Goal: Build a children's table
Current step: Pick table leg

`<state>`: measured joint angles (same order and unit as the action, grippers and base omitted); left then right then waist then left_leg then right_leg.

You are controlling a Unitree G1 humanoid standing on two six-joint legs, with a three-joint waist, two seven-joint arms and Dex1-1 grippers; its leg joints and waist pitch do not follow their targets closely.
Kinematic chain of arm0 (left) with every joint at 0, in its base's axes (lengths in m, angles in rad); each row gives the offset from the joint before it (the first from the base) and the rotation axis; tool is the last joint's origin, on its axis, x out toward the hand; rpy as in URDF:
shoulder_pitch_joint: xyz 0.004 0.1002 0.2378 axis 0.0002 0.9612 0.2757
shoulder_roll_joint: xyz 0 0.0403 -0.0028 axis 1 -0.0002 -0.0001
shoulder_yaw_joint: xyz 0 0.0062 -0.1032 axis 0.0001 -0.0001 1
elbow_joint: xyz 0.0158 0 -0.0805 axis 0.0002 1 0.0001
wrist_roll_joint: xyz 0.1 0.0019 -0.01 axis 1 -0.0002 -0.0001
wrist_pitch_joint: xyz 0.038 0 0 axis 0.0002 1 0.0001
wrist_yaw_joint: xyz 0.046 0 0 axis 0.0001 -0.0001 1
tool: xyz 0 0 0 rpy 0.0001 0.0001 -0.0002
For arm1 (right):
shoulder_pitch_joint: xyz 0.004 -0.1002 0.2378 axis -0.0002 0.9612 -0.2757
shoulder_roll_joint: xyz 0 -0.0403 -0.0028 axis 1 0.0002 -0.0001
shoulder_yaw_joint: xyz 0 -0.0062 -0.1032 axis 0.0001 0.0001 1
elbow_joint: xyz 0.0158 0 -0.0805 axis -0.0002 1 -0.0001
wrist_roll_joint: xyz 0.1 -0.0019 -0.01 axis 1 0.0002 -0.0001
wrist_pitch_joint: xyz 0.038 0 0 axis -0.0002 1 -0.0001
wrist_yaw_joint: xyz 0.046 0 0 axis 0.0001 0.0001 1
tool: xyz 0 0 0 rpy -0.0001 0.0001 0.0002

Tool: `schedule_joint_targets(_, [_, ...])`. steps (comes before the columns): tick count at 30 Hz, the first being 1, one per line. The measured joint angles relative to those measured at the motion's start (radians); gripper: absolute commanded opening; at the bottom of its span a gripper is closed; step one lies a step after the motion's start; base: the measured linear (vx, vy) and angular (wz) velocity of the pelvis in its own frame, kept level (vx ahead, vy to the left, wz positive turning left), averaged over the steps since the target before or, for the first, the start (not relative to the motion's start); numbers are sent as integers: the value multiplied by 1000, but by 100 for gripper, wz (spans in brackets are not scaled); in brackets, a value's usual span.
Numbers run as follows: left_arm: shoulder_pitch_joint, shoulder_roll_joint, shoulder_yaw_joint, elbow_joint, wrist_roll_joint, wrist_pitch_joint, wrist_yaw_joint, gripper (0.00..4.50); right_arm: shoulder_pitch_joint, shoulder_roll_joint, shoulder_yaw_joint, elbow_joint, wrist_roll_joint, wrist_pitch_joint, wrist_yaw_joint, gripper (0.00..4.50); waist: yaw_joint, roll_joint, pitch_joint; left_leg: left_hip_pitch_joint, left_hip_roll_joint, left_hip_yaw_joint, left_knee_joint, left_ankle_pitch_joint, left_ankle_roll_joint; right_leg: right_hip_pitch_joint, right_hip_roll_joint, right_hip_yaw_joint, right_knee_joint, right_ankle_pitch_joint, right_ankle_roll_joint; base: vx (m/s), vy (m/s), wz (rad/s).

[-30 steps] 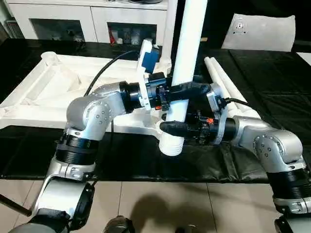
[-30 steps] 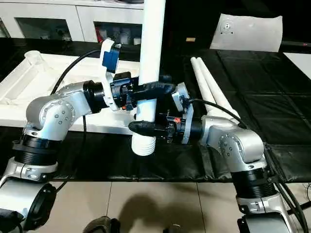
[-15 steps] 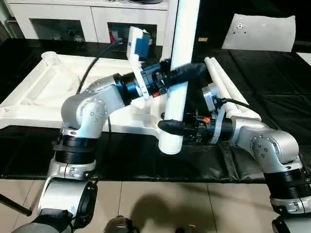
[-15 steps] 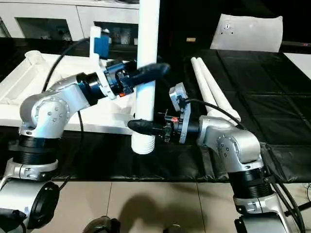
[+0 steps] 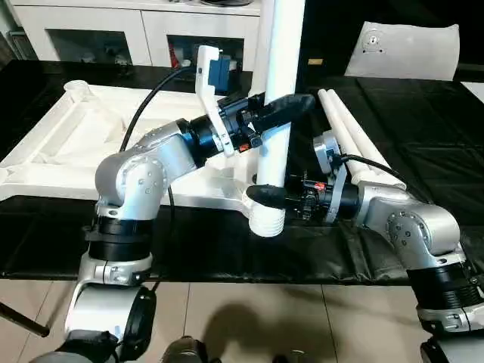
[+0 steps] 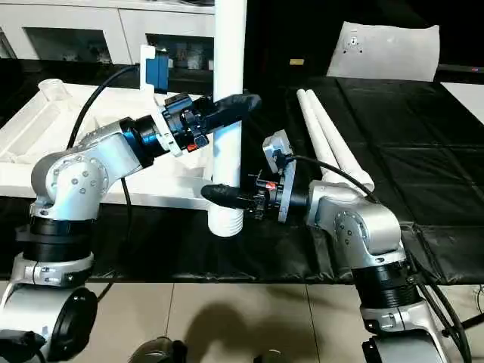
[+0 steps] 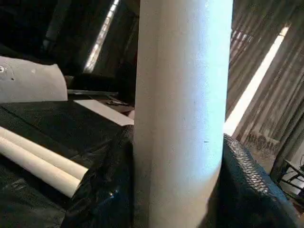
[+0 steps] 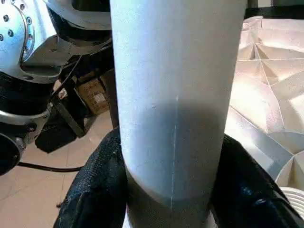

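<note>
I have the tube leg (image 5: 281, 83) upright at the tabletop's (image 5: 83, 144) near edge; left gripper (image 5: 281, 108) clamps it high, right gripper (image 5: 266, 198) low, apparently just above its ribbed end.

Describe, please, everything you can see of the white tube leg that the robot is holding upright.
The long white tube leg looks like smooth matte plastic and stands nearly upright, its top running out of the picture. Its lower end is a ribbed, threaded collar hanging just over the near edge of the black mat, beside the ribbed white plastic tabletop. The left gripper clamps it higher up and the right gripper just above the collar, black fingers pressing both sides.
</note>
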<state>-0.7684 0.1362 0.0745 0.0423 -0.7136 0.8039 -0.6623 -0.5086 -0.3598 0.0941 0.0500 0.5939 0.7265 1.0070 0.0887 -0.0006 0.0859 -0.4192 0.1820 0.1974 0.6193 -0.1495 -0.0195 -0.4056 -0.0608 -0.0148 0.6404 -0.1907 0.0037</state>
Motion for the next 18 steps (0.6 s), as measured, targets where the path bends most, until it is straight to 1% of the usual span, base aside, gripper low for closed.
schedule_joint_targets(4, [0, 9, -3, -6, 1, -1, 0, 181, 0, 1, 6, 2, -10, -21, 1, 191, 0, 0, 0, 0, 0, 0, 0, 0, 0, 0, 0, 0, 0, 0, 0, 0, 0, 0])
schedule_joint_targets(7, [-1, 22, -21, -17, 14, -4, -1, 180, 0, 1, 16, 4, -24, -39, 2, 191, 0, 0, 0, 0, 0, 0, 0, 0, 0, 0, 0, 0, 0, 0, 0, 0, 0, 0])
schedule_joint_targets(10, [-8, 34, -55, -18, 43, -18, -10, 179, 0, 1, 26, 14, -45, -58, 1, 191, 1, 0, 0, 0, 0, 0, 0, 0, 0, 0, 0, 0, 0, 0, 0, 0, 0, 0])
schedule_joint_targets(11, [-9, 34, -58, -18, 49, -22, -10, 179, -1, 2, 28, 18, -48, -63, -2, 246, 0, 0, 0, 0, 0, 0, 0, 0, 0, 0, 0, 0, 0, 0, 0, 0, 0, 0])
schedule_joint_targets(12, [-10, 34, -62, -18, 58, -26, -9, 179, -5, 5, 30, 24, -57, -71, -8, 260, -1, 0, 0, 0, 0, 0, 0, 0, 0, 0, 0, 0, 0, 0, 0, 0, 0, 0])
schedule_joint_targets(13, [-11, 36, -66, -18, 69, -27, -5, 179, -10, 8, 31, 30, -59, -76, -18, 260, -1, 0, 0, 0, 0, 0, 0, 0, 0, 0, 0, 0, 0, 0, 0, 0, 0, 0])
schedule_joint_targets(14, [-11, 43, -73, -18, 81, -28, -1, 179, -17, 11, 31, 34, -68, -79, -30, 269, -2, 0, 0, 0, 0, 0, 0, 0, 0, 0, 0, 0, 0, 0, 1, 0, 0, 0])
schedule_joint_targets(16, [-11, 47, -78, -16, 84, -31, 0, 179, -26, 12, 31, 34, -77, -83, -35, 292, -2, 0, 0, 0, 0, 0, 0, 0, 0, 0, 0, 0, 0, 0, 1, 0, 0, 0])
schedule_joint_targets(18, [-15, 51, -84, -16, 88, -40, -3, 179, -35, 11, 31, 35, -87, -84, -40, 306, -2, 0, 0, 0, 0, 0, 0, 0, 0, 0, 0, 0, 0, 0, 1, 0, 0, 0])
